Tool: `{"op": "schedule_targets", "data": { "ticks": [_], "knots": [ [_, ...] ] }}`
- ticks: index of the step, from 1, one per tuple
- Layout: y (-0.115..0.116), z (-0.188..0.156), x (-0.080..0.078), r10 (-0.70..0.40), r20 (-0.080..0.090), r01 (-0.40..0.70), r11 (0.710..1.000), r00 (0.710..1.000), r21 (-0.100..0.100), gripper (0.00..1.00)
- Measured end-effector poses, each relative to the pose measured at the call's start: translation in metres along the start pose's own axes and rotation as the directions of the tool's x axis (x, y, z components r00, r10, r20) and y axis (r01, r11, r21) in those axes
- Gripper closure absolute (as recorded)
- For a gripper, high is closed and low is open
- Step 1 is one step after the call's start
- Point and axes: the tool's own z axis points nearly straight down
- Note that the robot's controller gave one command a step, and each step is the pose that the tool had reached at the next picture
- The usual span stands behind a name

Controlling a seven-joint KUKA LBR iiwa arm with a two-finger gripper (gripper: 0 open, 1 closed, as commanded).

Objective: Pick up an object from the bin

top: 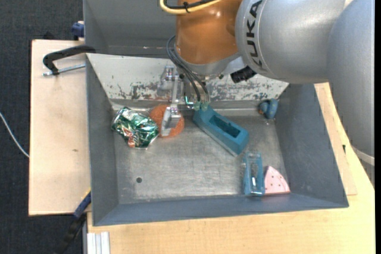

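**A:** Where is the gripper [186, 111] right now?

**B:** Low inside the bin [101, 146], close to the middle of the back wall. It hangs below the arm's orange wrist cover [205, 21], which has a yellow cable [172, 0] looped over it.

**A:** And the fingers?

**B:** They stand apart, as far as I can make out. One metal fingertip [172, 120] is down on, or just in front of, an orange round thing [158, 115]. I can't tell whether it touches it. The other is by the upper end of a teal block [221, 131]. Nothing is clamped between them.

**A:** So where exactly does that orange thing lie?

**B:** On the bin floor, just out from the back wall and a little toward the bin's left edge. A crumpled green foil packet [136, 128] sits right beside it on that side, touching it or nearly so.

**A:** And the teal block?

**B:** It lies slantwise on the floor. One end is under the gripper and the other points toward the front right corner.

**A:** Anything else in there?

**B:** A clear blue piece [253, 174] lies against a pink wedge [275, 181] near the front right corner, well apart from the gripper. There's also a small blue thing [268, 109] at the foot of the back wall toward the right edge. I can't tell what it is.
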Motion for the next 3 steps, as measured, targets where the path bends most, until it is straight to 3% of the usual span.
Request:
{"op": "schedule_targets", "data": {
  "ticks": [1,2,3],
  "knots": [
    [-0.001,-0.005,-0.002,0.002,0.009,-0.002,1.000,1.000,-0.001,0.00],
    [0.030,0.071,-0.002,-0.033,0.012,0.033,0.999,0.999,-0.002,0.00],
    [0.040,0.095,-0.001,0.008,0.005,-0.008,1.000,1.000,0.000,0.00]
  ]
}}
